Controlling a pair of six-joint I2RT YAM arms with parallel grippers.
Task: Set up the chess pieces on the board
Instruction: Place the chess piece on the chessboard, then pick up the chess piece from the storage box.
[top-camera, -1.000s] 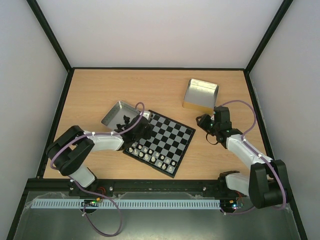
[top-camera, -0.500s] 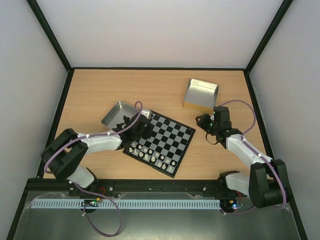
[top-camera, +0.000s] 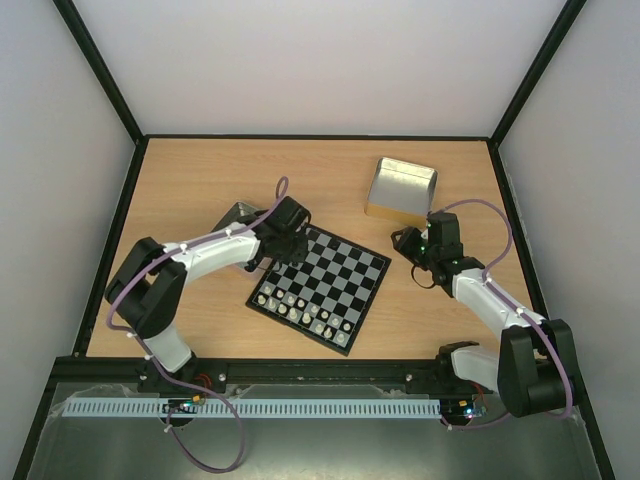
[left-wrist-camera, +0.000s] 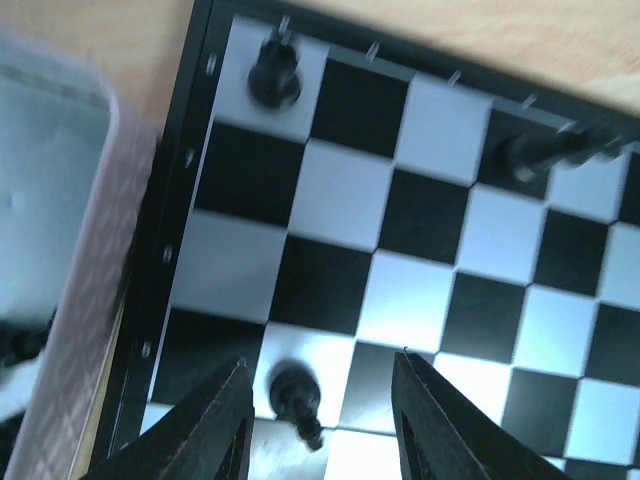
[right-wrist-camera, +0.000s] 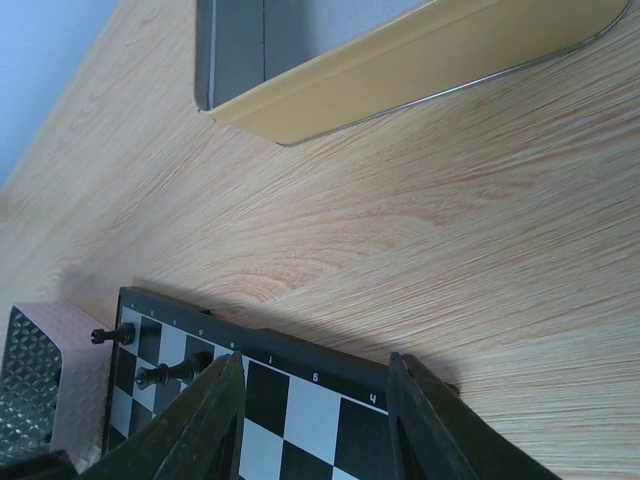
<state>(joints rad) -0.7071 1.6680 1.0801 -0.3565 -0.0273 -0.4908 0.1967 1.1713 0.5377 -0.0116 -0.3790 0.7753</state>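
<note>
The board (top-camera: 320, 283) lies at an angle in the middle of the wooden table (top-camera: 190, 180). The left gripper (left-wrist-camera: 322, 362) hangs over its far left corner, just beside a metal tray (left-wrist-camera: 60, 200) that sits against the board's rim. Its fingers (left-wrist-camera: 222, 425) stand apart, and one black chess piece (left-wrist-camera: 294, 390) stands on the board in the gap between them. In the wrist view it is nearer the left-hand finger, with a strip of board showing on either side, so neither finger touches it. Two more black pieces stand along the board's far edge, one (left-wrist-camera: 273, 72) on the corner square and a blurred one (left-wrist-camera: 545, 152) further along. Pale pieces (top-camera: 300, 308) line the board's near side. The right gripper (right-wrist-camera: 315, 400) hovers just off the board's far right edge, its fingers also apart with nothing between them, and the board's rim shows below the gap. A second tray (top-camera: 400, 187) rests on the table beyond it.
</note>
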